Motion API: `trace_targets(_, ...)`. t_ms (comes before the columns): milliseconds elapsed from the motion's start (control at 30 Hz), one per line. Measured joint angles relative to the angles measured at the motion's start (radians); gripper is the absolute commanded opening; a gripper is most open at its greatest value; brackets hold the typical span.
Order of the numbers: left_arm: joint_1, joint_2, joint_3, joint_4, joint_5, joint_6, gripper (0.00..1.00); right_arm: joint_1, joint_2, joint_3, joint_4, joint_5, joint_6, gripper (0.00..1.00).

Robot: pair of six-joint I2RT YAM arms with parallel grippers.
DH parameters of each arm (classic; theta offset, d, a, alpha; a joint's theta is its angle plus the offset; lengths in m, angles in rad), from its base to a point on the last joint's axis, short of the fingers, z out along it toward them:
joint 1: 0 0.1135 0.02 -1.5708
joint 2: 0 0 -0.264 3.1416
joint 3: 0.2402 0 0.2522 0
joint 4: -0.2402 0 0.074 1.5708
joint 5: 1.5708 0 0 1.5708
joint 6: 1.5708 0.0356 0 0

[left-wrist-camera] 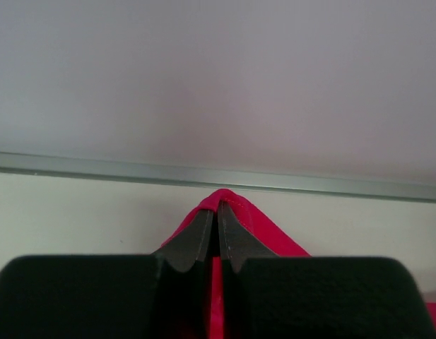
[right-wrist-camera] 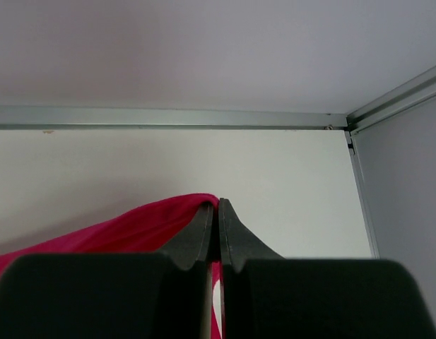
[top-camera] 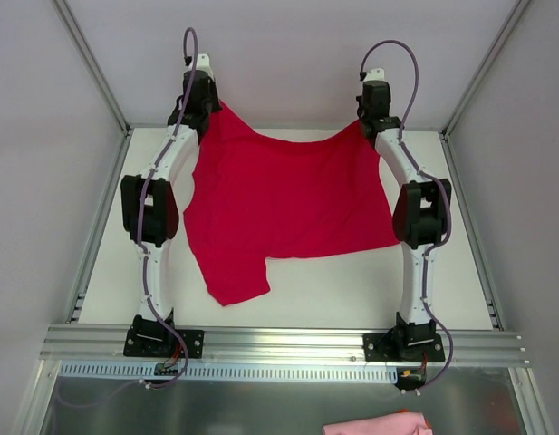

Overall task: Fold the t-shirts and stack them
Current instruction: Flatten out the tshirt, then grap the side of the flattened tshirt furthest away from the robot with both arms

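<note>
The t-shirt (top-camera: 288, 208) lies spread across the table (top-camera: 370, 294), its far corners raised at 11 and 1 o'clock near the back wall. The left gripper (left-wrist-camera: 218, 212) is clamped on the 11 o'clock corner and the right gripper (right-wrist-camera: 218, 208) on the 1 o'clock corner. A sleeve trails toward 7 o'clock, and white tabletop shows along the 6 o'clock edge

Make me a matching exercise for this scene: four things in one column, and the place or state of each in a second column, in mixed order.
Things:
1. red t-shirt
2. pink cloth
3. left fingers
4. right fingers

Places or states:
A. shut on the shirt's far right corner
B. held up by two corners
C. shut on the shirt's far left corner
D. at the bottom edge of the top view

Pairs: 1-B, 2-D, 3-C, 4-A
</note>
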Motion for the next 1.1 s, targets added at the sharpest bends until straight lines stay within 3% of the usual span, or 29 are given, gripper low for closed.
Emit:
trace_targets(567,0.032,0.101,0.056,0.005,0.053,-0.052,0.00,-0.018,0.092,0.064,0.106,-0.076,-0.037,0.01)
trace_targets(1100,-0.026,-0.190,-0.414,0.029,-0.030,-0.142,0.00,0.034,-0.021,-0.116,0.106,-0.054,-0.030,0.01)
